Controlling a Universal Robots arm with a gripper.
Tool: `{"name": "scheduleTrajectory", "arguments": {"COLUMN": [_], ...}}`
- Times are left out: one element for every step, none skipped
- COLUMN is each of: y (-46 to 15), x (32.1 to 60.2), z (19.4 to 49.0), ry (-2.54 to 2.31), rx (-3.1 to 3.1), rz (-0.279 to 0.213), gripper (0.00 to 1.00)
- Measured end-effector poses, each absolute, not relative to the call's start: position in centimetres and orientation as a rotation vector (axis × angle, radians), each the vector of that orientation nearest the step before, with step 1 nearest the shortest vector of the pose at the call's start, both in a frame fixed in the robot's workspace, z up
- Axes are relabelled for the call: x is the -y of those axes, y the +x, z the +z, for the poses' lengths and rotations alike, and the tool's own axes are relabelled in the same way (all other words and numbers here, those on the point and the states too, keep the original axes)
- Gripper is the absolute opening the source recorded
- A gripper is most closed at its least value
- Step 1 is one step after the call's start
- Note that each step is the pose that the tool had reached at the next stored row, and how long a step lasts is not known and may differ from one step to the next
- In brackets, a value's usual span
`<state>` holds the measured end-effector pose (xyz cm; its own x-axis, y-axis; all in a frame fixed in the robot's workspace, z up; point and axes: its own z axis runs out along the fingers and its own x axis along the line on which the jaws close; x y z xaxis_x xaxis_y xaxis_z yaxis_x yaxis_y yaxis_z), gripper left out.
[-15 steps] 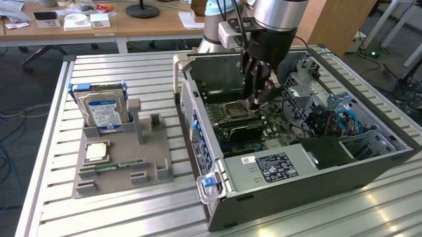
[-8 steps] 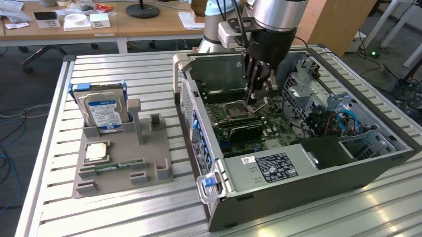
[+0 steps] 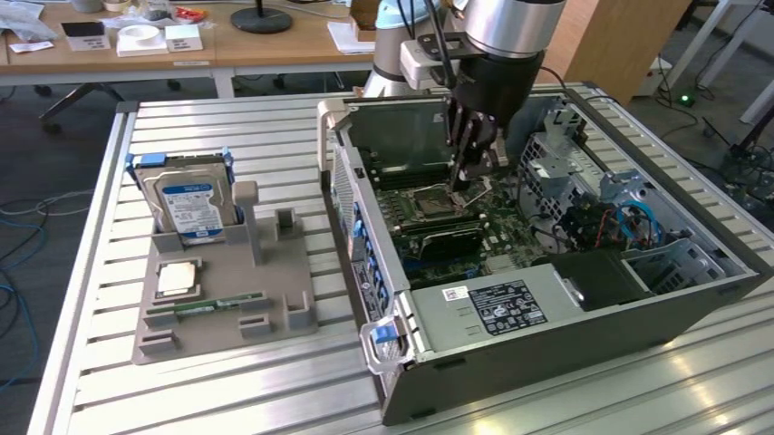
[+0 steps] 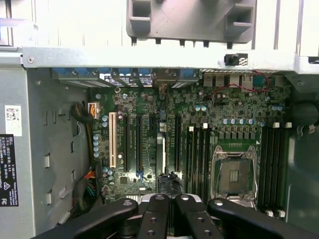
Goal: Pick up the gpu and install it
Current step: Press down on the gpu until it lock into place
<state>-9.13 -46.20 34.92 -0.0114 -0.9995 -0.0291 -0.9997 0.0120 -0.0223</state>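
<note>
The gpu [image 4: 160, 154] shows edge-on as a thin pale strip standing among the black expansion slots of the motherboard [image 4: 239, 119]. In the exterior view the gpu [image 3: 443, 238] is a dark flat card upright between the CPU socket and the power supply. My gripper [image 3: 463, 186] reaches down into the open PC case [image 3: 568, 326], above the board near the CPU socket [image 3: 430, 200]. In the wrist view my gripper [image 4: 167, 199] is shut, fingers [image 4: 154, 214] pressed together with nothing between them, just short of the card's near end. Whether they touch the card I cannot tell.
A grey parts holder [image 3: 224, 299] on the slatted table at the exterior view's left carries a silver hard drive [image 3: 191, 207], a CPU [image 3: 177, 278] and a green RAM stick [image 3: 212, 305]; its tall slot [image 3: 252, 217] stands vacant. The power supply [image 3: 502, 313] and drive cage [image 3: 677, 263] crowd the case.
</note>
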Motion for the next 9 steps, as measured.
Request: {"name": "scheduleTrajectory", "arguments": {"y": [-9.1, -9.1, -9.1, -9.1, -9.1, -9.1, -9.1, -9.1, -9.1], "x": [46.2, 46.2, 46.2, 46.2, 46.2, 46.2, 46.2, 46.2, 46.2], "z": [34.8, 34.6, 34.4, 34.2, 34.0, 33.8, 33.6, 33.5, 33.3], "ry": [-2.183, -2.183, -2.183, -2.183, -2.183, -2.183, -2.183, -2.183, -2.183], "rx": [-2.209, -2.209, -2.209, -2.209, -2.209, -2.208, -2.209, -2.209, -2.209], "rz": [0.007, 0.007, 0.007, 0.007, 0.007, 0.007, 0.007, 0.007, 0.007], "gripper": [0.11, 0.11, 0.11, 0.11, 0.11, 0.11, 0.11, 0.11, 0.11]}}
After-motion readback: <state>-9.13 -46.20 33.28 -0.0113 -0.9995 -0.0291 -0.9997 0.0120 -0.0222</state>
